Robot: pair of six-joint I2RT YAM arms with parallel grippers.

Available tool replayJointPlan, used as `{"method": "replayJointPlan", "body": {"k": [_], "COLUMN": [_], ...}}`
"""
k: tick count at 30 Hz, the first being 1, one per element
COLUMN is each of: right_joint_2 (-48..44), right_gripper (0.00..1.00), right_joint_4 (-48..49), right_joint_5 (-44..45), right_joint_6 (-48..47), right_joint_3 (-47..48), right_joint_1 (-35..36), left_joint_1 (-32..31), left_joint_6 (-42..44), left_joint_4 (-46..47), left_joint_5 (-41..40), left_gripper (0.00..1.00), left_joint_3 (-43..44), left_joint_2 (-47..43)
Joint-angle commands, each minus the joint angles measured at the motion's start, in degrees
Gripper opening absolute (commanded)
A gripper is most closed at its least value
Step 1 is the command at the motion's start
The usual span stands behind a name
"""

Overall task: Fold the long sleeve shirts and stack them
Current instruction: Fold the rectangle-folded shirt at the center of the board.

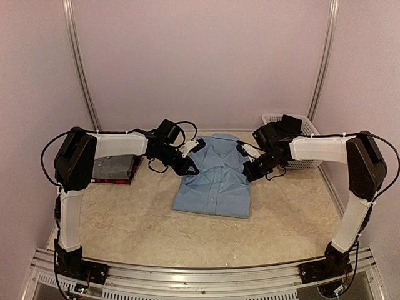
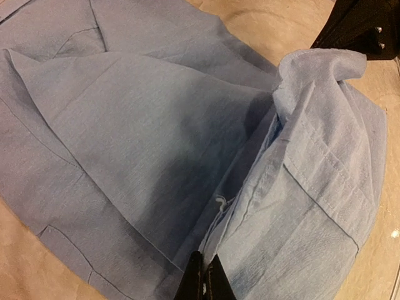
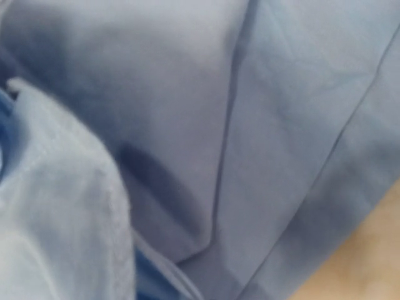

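While the light blue shirt (image 1: 215, 184) lies flat in the middle of the table (image 1: 125, 231), its long axis running near to far and its collar toward the far wall, a grey shirt (image 1: 114, 167) sits folded on a plaid shirt (image 1: 112, 181) at the left. That makes three shirts and one basket (image 1: 270, 117). The left gripper (image 1: 189, 166) is at one side edge, the right gripper (image 1: 252, 172) at the other. Only the left wrist view shows jaws, pinched narrow on a blue fold. The right wrist view shows just cloth, so I cannot tell how its jaws stand.

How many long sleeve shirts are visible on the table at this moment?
3. The light blue shirt lies in the middle; the grey shirt sits folded at the left, on the red-and-black plaid shirt. The basket might hide more.
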Motion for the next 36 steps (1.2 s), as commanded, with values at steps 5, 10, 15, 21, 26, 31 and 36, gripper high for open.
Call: {"method": "replayJointPlan", "body": {"k": [5,10,15,21,26,31,36], "right_joint_2": [4.1,2.8,-1.0,-6.6,-7.7,-5.3,-1.0], "right_gripper": [0.20,0.30,0.33,0.35,0.36,0.36,0.36], "right_joint_4": [-3.2,-4.0,-3.0,2.4,6.5,11.3,13.3], "right_joint_5": [6.6,10.1,10.7,1.4,-3.0,-7.0,-3.6], "right_joint_6": [-0.6,-0.8,-0.5,0.0,1.9,3.8,3.8], "right_joint_3": [5.9,7.8,6.2,-1.0,-5.6,-8.3,-8.1], "right_joint_1": [-3.1,-4.3,-4.4,-2.2,3.3,5.5,5.2], "left_joint_1": [2.3,3.1,3.9,3.8,2.2,-1.3,-6.5], "left_joint_6": [-4.0,-6.6,-7.5,-10.0,-12.8,-14.2,-14.1], "left_joint_4": [-2.7,-0.4,1.9,11.8,19.9,27.0,32.6], "left_joint_5": [-5.6,-9.4,-13.3,-17.6,-17.9,-12.6,-9.1], "left_gripper": [0.08,0.21,0.23,0.25,0.27,0.33,0.38], "left_joint_3": [5.0,4.8,3.8,-6.5,-17.9,-26.4,-31.6], "left_joint_2": [3.1,2.6,0.7,-7.3,-15.5,-20.9,-19.7]}}
